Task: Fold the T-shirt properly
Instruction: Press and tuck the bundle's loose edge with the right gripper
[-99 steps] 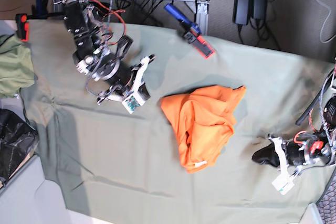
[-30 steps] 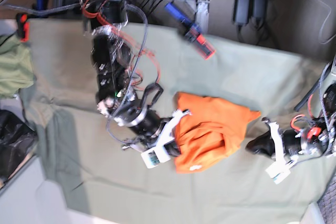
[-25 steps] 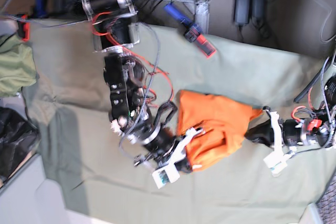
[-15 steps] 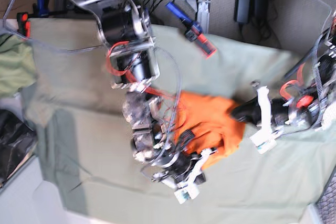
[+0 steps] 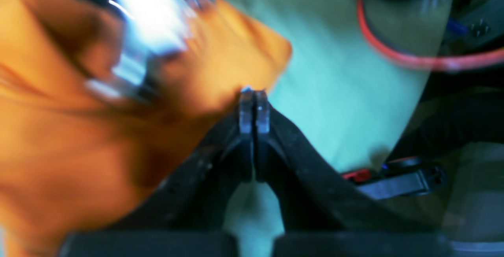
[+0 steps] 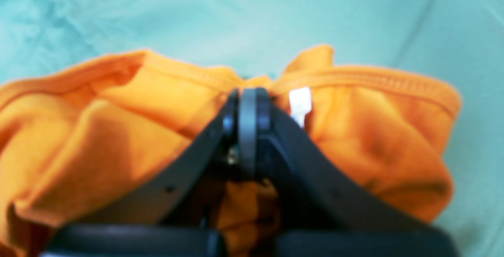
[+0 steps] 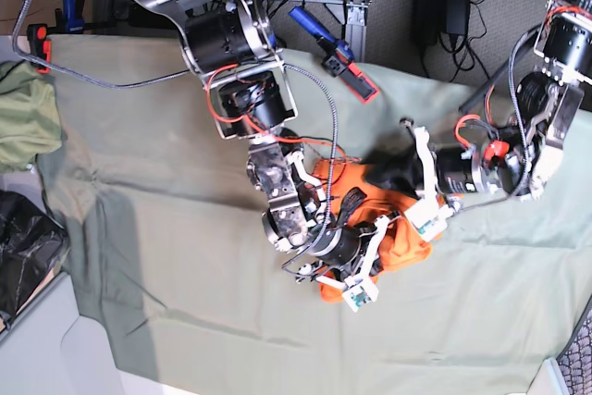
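T-shirt (image 7: 402,247) bunched in a crumpled heap at centre frame of the base view, on the green cloth (image 7: 185,302); no flat panel, no fold formed. Right gripper (image 6: 246,103) shut empty at the hem near a white tag (image 6: 300,103). Left gripper (image 5: 252,103) closed at a fabric edge; grip on the shirt not confirmable, view blurred. Remaining, by estimate: spread flat, align sleeves, fold. Task at an early stage.

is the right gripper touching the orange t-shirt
Touching. In the right wrist view the right gripper is shut empty at the T-shirt's stitched hem, with fabric bunched on both sides.
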### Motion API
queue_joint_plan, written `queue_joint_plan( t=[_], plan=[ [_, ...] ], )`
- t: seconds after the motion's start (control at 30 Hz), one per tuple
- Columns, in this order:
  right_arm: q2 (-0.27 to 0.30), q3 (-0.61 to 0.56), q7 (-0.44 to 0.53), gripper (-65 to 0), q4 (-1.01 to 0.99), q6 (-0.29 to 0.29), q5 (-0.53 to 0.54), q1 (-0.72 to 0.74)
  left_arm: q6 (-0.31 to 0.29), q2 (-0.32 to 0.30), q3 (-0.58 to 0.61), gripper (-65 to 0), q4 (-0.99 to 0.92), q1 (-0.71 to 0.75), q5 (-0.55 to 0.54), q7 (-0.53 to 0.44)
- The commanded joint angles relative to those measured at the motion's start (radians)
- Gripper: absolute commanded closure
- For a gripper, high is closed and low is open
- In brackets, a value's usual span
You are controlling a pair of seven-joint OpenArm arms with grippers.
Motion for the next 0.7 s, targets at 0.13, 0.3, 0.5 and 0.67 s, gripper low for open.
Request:
queue_joint_plan(
  t=[0.13,0.3,0.5,0.67],
  plan=[
    [-0.009,0.001,0.061,0.0,0.001,0.085,-0.011,0.029,-0.009,0.008,-0.008,0.0,0.015,0.038,-0.016,-0.025],
    [-0.009,0.001,0.115,0.0,-0.02,0.082,-0.066,0.038,-0.009,0.008,-0.008,0.0,0.015,0.07,-0.016,-0.025],
    [-0.008,0.003,0.171,0.0,-0.05,0.081,-0.114,0.071,-0.009,0.007,-0.008,0.0,0.015,0.11,-0.003,-0.025],
    [-0.008,0.025,0.172,0.0,-0.048,0.081,-0.113,0.113,-0.009,0.007,-0.008,0.0,0.017,0.117,0.0,-0.024]
  ],
)
